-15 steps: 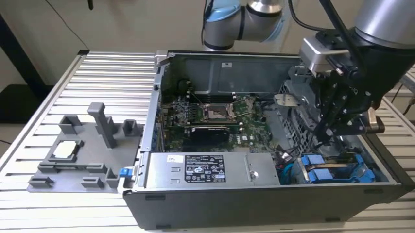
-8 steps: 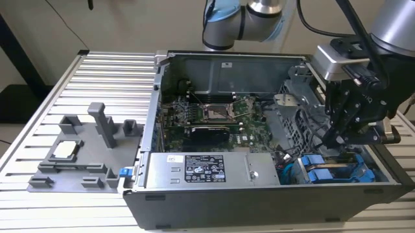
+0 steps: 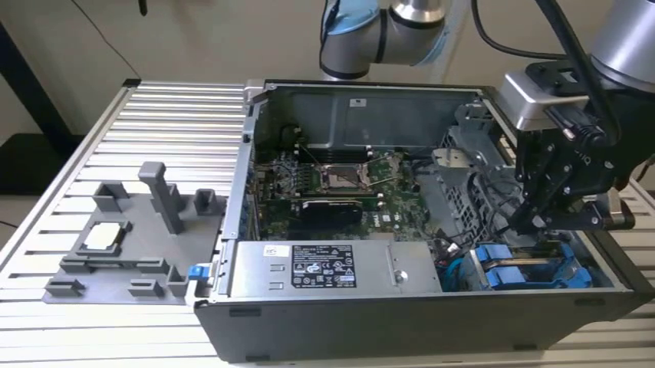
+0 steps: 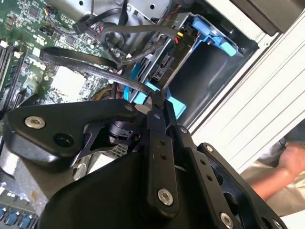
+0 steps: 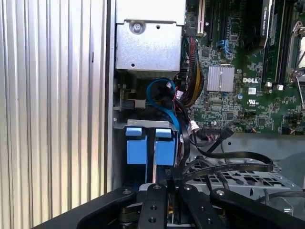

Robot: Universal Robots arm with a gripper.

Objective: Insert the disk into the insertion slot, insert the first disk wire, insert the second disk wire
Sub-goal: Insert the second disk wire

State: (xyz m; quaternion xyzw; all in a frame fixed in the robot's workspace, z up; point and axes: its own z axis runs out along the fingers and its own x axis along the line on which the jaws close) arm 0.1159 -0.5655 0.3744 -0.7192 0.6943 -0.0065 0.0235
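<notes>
The gripper (image 3: 534, 222) is hanging down inside the open PC case (image 3: 307, 337), right at the drive cage corner, with its jaws pinched nearly together at the tip. Looks like they're nipping a black cable (image 4: 95, 71) near the blue carrier, but that can't be confirmed. The disk (image 5: 145, 145) is already sitting in the insertion slot (image 3: 532, 264), blue carrier tabs facing out next to its twin, presumably so the connectors stay reachable. A person's hand (image 4: 286, 167) is waiting outside the case.
</notes>
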